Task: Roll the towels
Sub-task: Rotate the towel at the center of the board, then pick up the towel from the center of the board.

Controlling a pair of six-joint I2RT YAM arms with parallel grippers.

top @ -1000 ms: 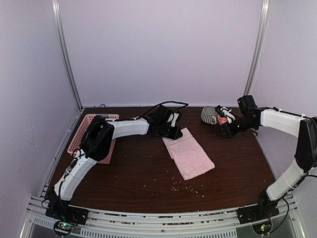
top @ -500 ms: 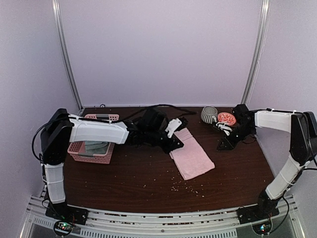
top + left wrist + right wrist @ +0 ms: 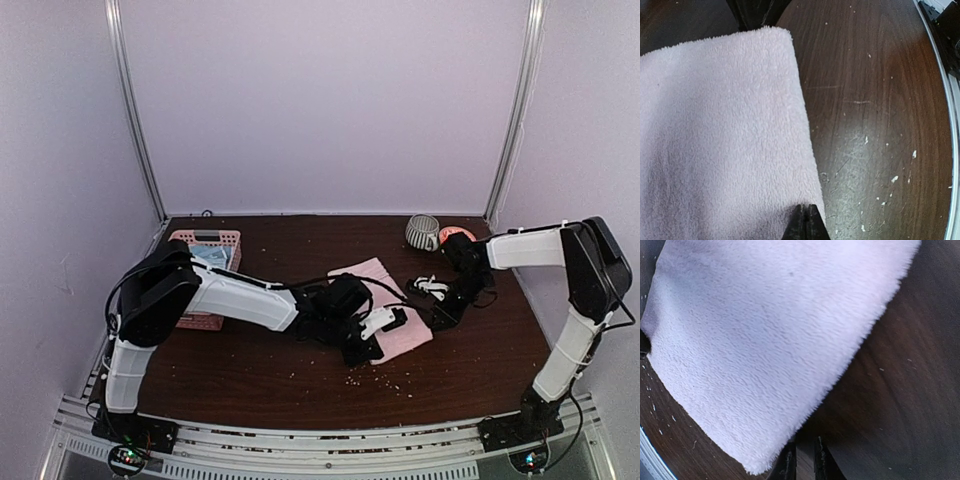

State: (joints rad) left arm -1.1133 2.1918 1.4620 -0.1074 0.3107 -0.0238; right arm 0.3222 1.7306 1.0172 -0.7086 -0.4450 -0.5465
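Note:
The light pink towel (image 3: 372, 285) lies flat and folded on the brown table, right of centre. My left gripper (image 3: 378, 328) is low over the towel's near end. In the left wrist view its tips (image 3: 806, 220) are pressed shut just above the towel (image 3: 720, 135), close to its right edge. My right gripper (image 3: 432, 300) is at the towel's right side. In the right wrist view its fingers (image 3: 804, 460) stand a narrow gap apart over bare table, the left one touching the towel's (image 3: 765, 340) edge near a corner. No mint green towel is clearly in view.
A striped mug (image 3: 422, 232) and a small red-and-white object (image 3: 458, 236) stand at the back right. A pink basket (image 3: 190, 318) at the left holds a pale bluish cloth (image 3: 207, 254). Crumbs (image 3: 375, 378) dot the table near the front.
My left arm swung from the towel's far end to its near end. My right gripper moved from beside the mug down to the towel's right edge.

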